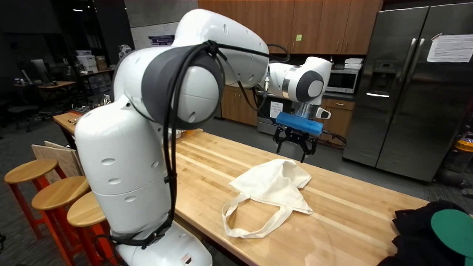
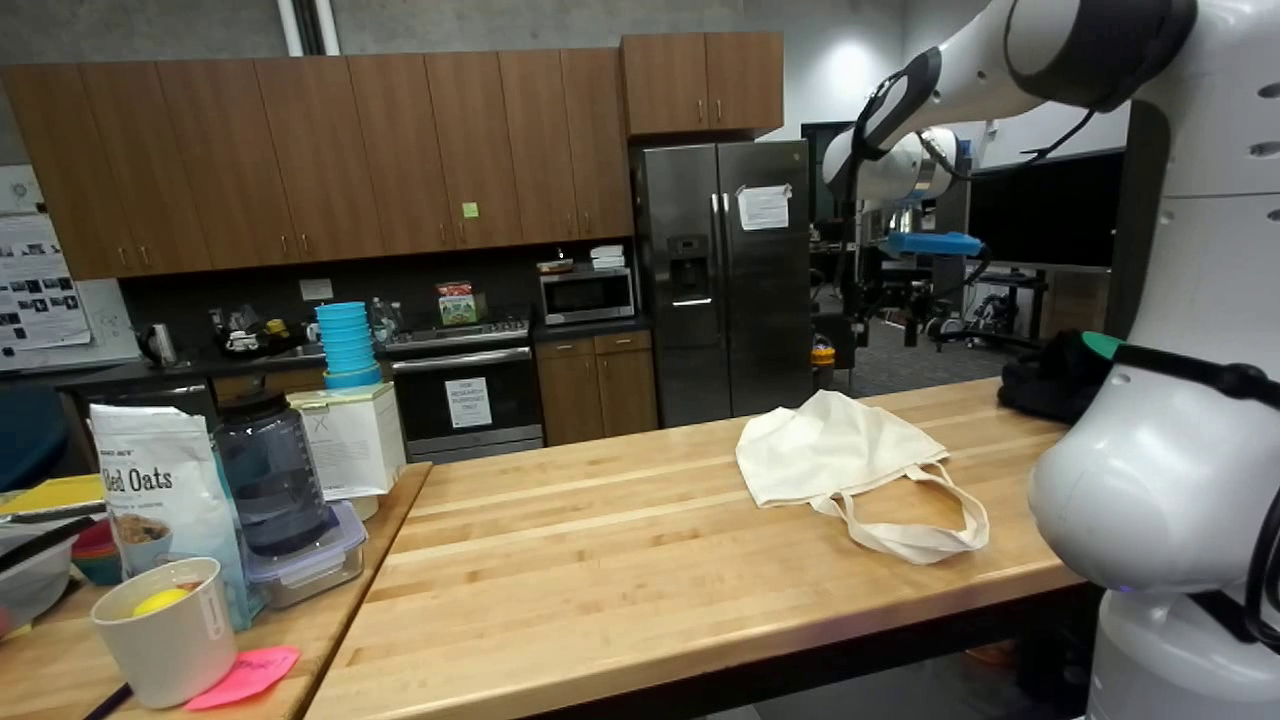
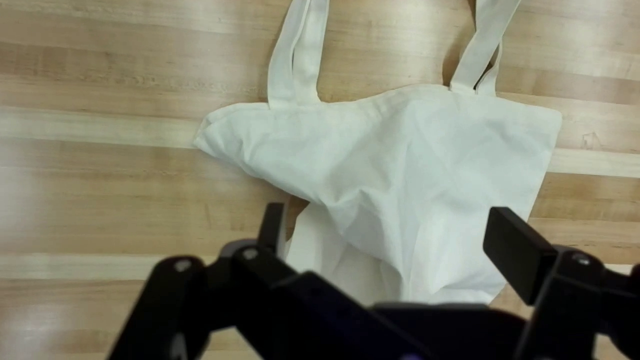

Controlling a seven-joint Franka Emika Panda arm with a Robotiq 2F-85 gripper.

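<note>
Jaws wide and holding nothing, your gripper (image 1: pixel 290 156) hangs above the bag (image 1: pixel 268 184), which lies by the far edge of the table (image 1: pixel 354 229), straps (image 3: pixel 312 55) toward the near one. You'd best centre on the fold (image 3: pixel 407 210) before lowering, so both fingertips (image 3: pixel 517 255) straddle cloth.

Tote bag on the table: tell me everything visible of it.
The tote bag is plain off-white, cotton-like fabric, no print showing. It lies rumpled on the wooden tabletop, creases across its body, the end away from the handles partly puffed up. Strap handles, doubled in the wrist view, loop from one edge onto the tabletop. The open jaws hang above without touching it. Its inside is hidden.
</note>
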